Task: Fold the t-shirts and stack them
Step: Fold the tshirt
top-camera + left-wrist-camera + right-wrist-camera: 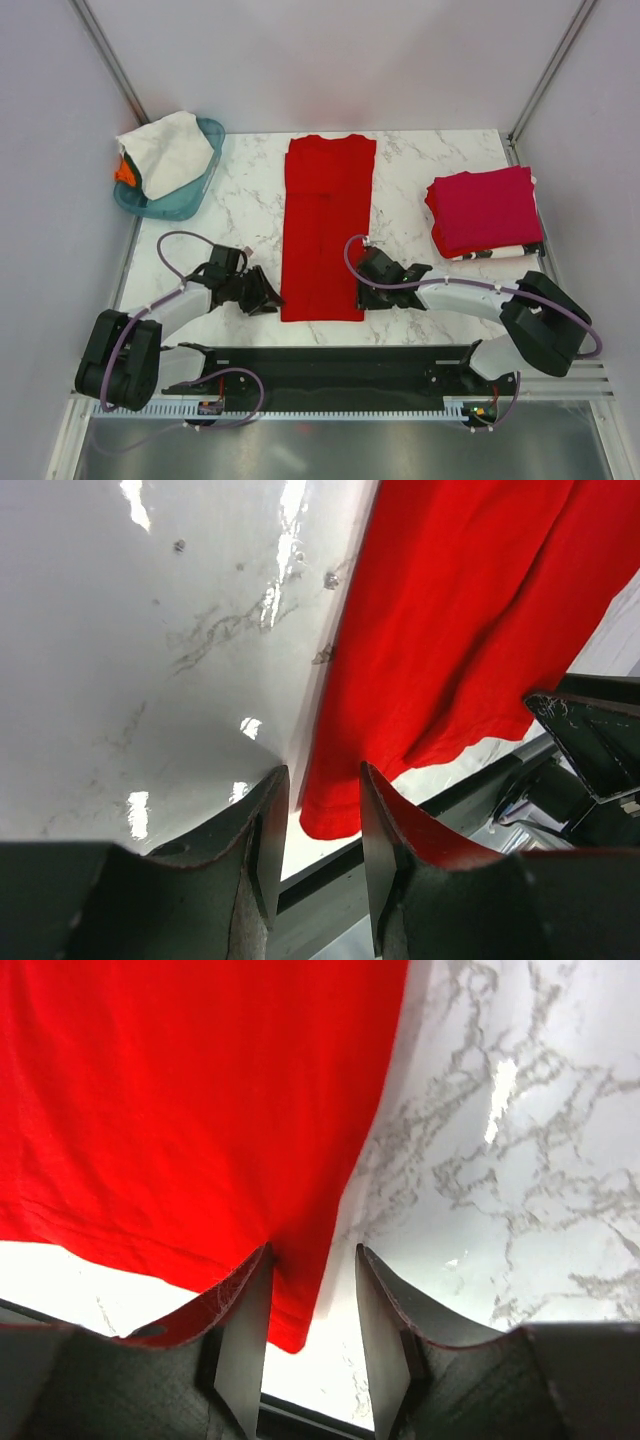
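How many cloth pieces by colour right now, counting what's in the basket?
Red shirts: 2
Crimson shirt: 1
White shirt under it: 1
White cloth in basket: 1
Orange piece in basket: 1
Total: 6

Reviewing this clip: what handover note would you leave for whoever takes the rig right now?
Left pincer: open at the red t-shirt's near-left corner.
Right pincer: open, straddling its near-right corner.
Done: crimson t-shirt folded atop red and white t-shirts, at right; other red one folded into a long strip.
Left: fold the strip crosswise, stack it; check cloth in the teal basket.
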`<state>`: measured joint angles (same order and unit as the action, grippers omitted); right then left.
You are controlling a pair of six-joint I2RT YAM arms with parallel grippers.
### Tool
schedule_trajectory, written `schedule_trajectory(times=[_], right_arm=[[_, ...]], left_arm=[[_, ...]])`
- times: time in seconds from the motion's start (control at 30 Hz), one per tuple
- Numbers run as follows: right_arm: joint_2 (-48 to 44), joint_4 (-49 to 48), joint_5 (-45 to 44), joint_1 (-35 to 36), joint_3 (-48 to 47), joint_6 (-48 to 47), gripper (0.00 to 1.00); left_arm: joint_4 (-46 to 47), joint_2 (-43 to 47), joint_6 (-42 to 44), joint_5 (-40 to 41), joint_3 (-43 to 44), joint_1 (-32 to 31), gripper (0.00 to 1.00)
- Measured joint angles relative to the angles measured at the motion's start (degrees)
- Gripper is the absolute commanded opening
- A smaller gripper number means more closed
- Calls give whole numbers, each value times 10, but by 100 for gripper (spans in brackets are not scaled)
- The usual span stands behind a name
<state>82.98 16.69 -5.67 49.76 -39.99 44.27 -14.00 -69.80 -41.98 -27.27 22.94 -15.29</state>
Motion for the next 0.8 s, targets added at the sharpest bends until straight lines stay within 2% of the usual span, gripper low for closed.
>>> schedule_trajectory(times=[0.13,0.27,0.33,0.37,0.47,0.57,0.8], right_arm=[[-18,9,-2,3,9,10,47],[-22,14,-2,8,11,15,36],[-24,14,-2,10,14,19,32],[-24,13,-3,12,17,21,28],[-31,14,-3,13,29,26,19],[-46,15,-3,14,40,35,11],[-90,16,-2,14,82,59,8]], left_arm=[[8,0,-1,-8,-5,-7,43],[10,-1,-1,-16,-8,-15,41],[14,-5,-1,-19,-8,-19,34],[21,-9,-4,-20,-10,-21,21],[39,-17,-14,-22,-24,-25,2],[52,-14,-19,-28,-34,-25,2],[66,-8,-30,-29,-43,-25,2]])
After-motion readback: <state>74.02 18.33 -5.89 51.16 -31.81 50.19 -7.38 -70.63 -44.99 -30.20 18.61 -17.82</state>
